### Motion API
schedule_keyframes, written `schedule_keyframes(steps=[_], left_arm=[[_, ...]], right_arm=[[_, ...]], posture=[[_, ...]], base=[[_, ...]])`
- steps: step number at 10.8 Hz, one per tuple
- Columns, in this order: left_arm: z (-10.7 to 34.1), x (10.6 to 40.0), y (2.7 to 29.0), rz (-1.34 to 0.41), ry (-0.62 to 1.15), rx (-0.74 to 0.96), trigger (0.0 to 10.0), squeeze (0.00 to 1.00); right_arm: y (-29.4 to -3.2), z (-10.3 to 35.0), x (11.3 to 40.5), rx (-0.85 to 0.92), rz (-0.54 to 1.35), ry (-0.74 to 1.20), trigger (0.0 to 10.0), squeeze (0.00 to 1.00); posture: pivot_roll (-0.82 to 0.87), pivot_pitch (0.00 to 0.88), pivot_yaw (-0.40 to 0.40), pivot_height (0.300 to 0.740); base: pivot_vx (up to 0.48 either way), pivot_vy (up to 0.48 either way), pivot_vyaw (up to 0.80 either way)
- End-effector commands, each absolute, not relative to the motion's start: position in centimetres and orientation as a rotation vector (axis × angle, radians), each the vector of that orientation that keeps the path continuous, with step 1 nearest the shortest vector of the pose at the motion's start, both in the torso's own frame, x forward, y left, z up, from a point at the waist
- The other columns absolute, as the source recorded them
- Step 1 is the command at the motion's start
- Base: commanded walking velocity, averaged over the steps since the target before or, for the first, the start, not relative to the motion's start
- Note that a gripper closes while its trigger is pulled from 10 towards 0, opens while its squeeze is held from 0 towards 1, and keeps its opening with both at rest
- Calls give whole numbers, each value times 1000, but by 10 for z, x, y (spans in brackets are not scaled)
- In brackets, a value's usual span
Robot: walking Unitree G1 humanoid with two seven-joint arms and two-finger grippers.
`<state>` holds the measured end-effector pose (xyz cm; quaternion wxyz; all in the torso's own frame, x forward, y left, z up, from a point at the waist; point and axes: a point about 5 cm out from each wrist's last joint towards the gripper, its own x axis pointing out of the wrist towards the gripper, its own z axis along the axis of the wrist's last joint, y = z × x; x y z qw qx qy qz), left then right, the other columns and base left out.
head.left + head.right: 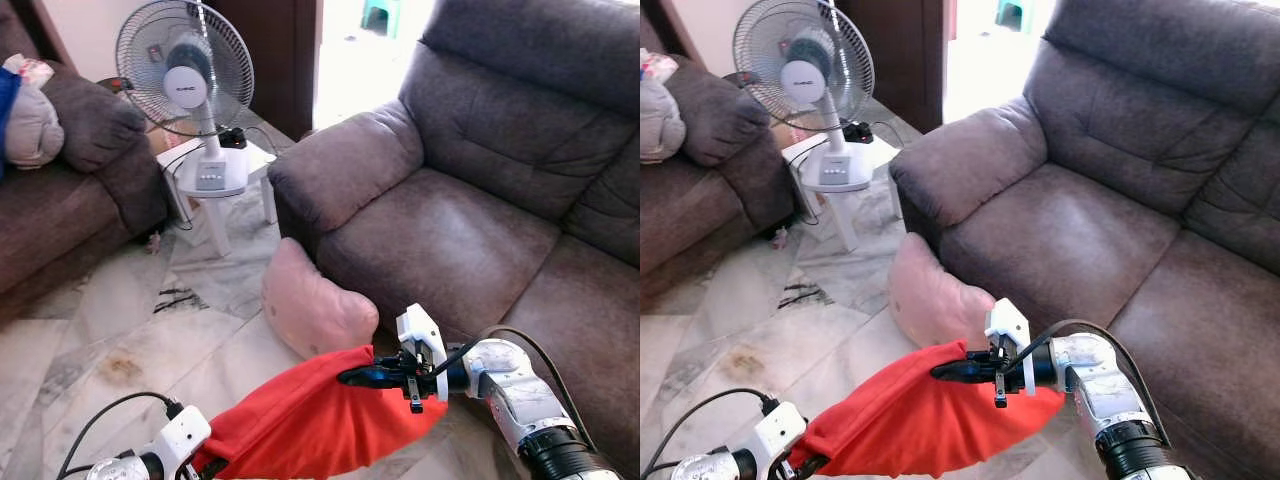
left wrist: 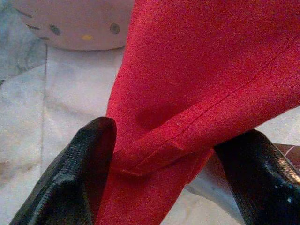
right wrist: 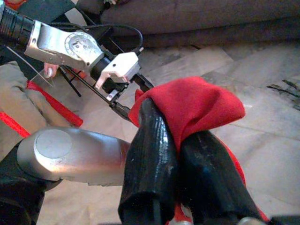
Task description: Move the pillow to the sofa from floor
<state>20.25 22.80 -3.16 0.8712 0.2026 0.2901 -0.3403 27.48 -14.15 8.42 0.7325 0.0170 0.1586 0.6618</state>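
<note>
We hold the red cloth (image 1: 310, 420) off the floor, slung lengthwise between the left pincer (image 2: 164, 154) and right pincer (image 1: 365, 376), the left open around it and the right clenched on it, with the sofa (image 1: 450, 240) seat ahead-right, nearer the right arm.

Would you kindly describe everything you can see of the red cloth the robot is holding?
The red cloth is a thin, plain red piece of fabric with a stitched seam, sagging limp between both grippers above the marble floor. The left gripper is open around one end, the right gripper clamps the other end, bunching the cloth. It hangs just before the brown sofa, in front of the pink pillow.
</note>
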Motion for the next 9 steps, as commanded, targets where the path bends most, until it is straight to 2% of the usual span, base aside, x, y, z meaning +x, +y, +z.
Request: schedule_keyframes(steps=[1,9], left_arm=[[-36,197,229,-709,633,398,0,0],[-41,190,222,-718,636,335,0,0]], right_arm=[[-136,103,278,32,1503,233,10000,0],[-139,104,278,28,1494,243,10000,0]], posture=[[61,125,-68,740],[54,129,-72,740]], base=[[0,0,0],[0,0,0]])
